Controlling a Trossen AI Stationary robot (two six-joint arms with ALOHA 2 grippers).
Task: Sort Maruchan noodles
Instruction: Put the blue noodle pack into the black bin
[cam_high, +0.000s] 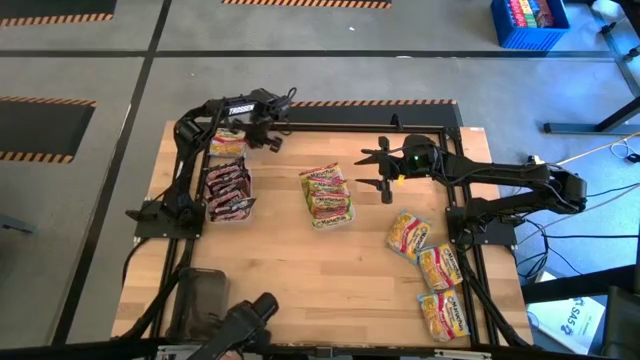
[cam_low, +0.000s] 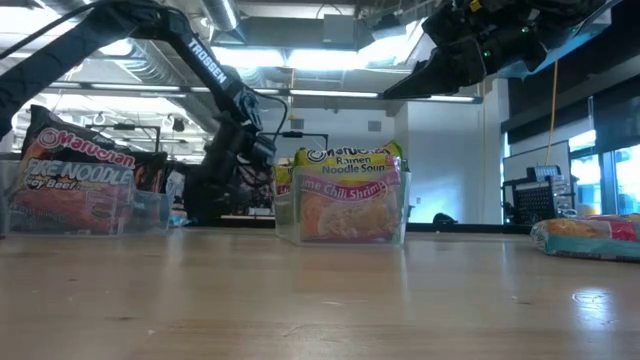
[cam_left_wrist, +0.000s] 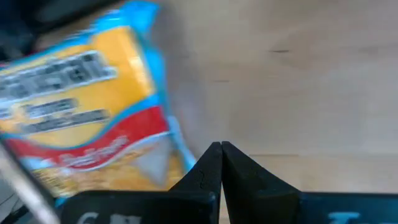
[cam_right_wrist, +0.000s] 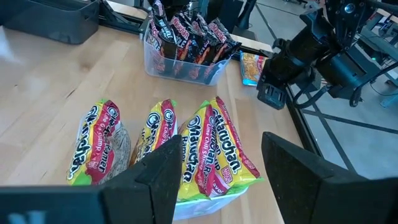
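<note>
My left gripper (cam_high: 270, 138) is shut near the table's far left corner, just beside a yellow-orange packet (cam_left_wrist: 81, 112) that lies flat on the table (cam_high: 228, 143); I see no touch. Dark maroon packets (cam_high: 228, 190) stand on edge in a clear tray at the left (cam_right_wrist: 186, 43). Green-and-red lime chili packets (cam_high: 326, 195) stand in a clear tray at the table's middle (cam_low: 345, 195). My right gripper (cam_right_wrist: 221, 162) is open and hovers above and to the right of them (cam_high: 385, 172). Three yellow packets (cam_high: 438, 268) lie flat near the right edge.
The black frame rail (cam_high: 350, 128) runs along the far edge behind both grippers. A dark bin (cam_high: 205, 300) sits at the near left corner. Bare wood (cam_high: 300, 270) spreads between the trays and the near edge. The right arm's base (cam_high: 490, 215) stands beside the yellow packets.
</note>
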